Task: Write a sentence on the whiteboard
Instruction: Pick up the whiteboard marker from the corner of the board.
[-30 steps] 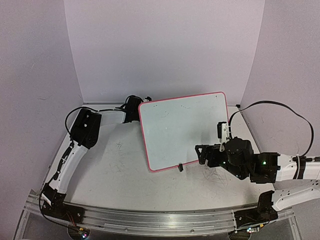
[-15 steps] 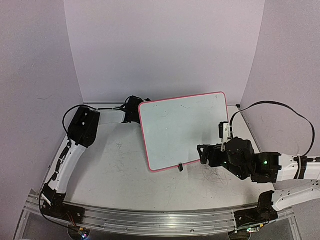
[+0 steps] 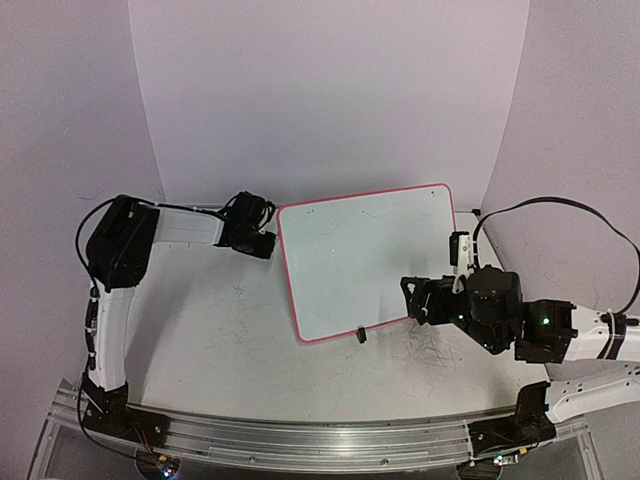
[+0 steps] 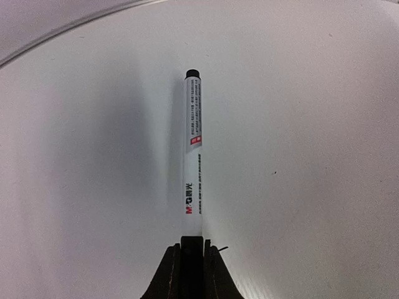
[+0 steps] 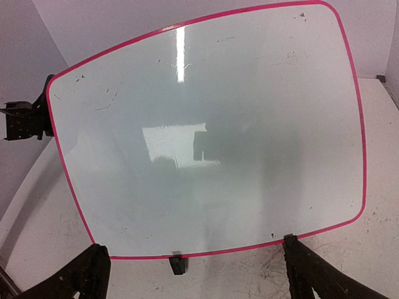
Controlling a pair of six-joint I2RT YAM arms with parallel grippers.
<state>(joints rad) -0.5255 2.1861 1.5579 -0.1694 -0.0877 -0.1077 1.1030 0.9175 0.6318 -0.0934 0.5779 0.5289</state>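
The large flat white rectangular whiteboard with rounded corners and a thin pink-red rim lies on the scuffed grey-white counter. It sits in the middle of the overhead view, turned at a slant, with a small black clip on its lower edge. In the right wrist view its face carries only a few tiny dark specks and a bright glare patch. No lettering shows anywhere, so the sentence has not been begun.

The left fingers are clenched on the near end of a slim white-barrelled marker pen with a printed label and a black far end. The pen points straight up the frame of the left wrist view over a plain white surface. In the overhead view that hand sits just off the board's upper left corner, beside the rim rather than over the writing face. Whether a cap is on the pen cannot be told.

The right fingers are released and spread wide, holding nothing. They show in the bottom corners of the right wrist view with the board's near rim between them, and in the overhead view they lie beside its lower right edge.

As a judgement, only the pen pick-up is done. Bringing the tip onto the board and writing every word are left, which is nearly all of the task.
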